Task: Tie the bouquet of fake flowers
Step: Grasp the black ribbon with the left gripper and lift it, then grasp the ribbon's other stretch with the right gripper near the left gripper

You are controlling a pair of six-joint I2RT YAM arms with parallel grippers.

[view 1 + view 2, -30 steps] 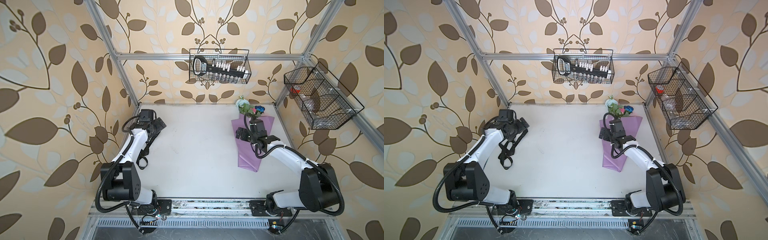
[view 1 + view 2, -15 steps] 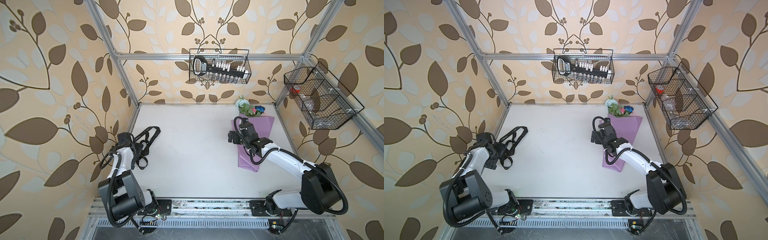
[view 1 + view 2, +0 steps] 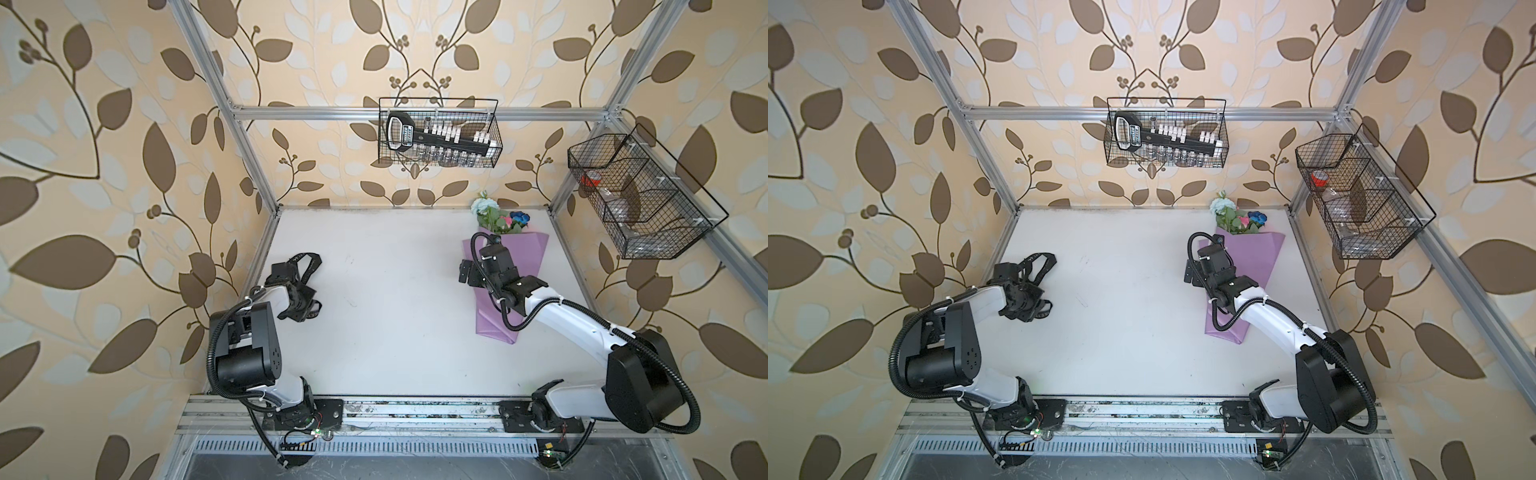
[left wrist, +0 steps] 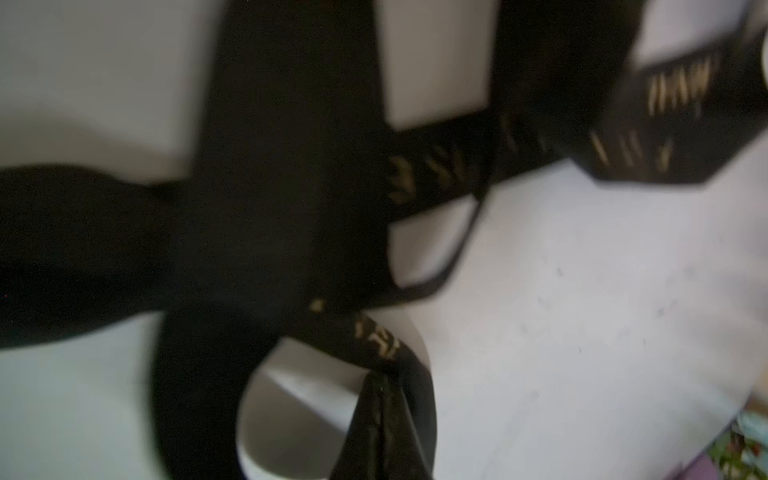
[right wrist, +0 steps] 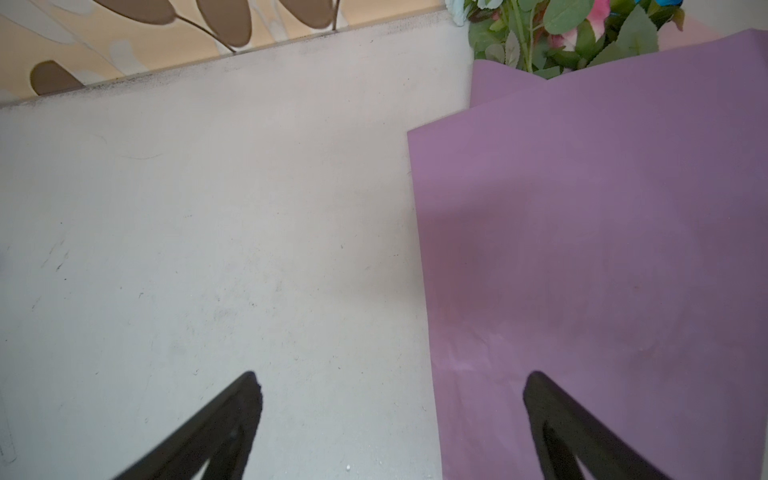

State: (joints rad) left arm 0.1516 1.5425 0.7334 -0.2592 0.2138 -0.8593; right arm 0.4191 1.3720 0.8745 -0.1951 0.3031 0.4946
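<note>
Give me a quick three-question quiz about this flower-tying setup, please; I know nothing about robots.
1. True or false: the right gripper is clamped on the bouquet.
2. Where does the black ribbon lie? A) on the left side of the table; B) wound round the bouquet; C) between the right gripper's jaws.
3. Fill in: the bouquet's wrapping paper is ____.
Key: 1 false, its jaws stand open; 2 A; 3 lilac.
</note>
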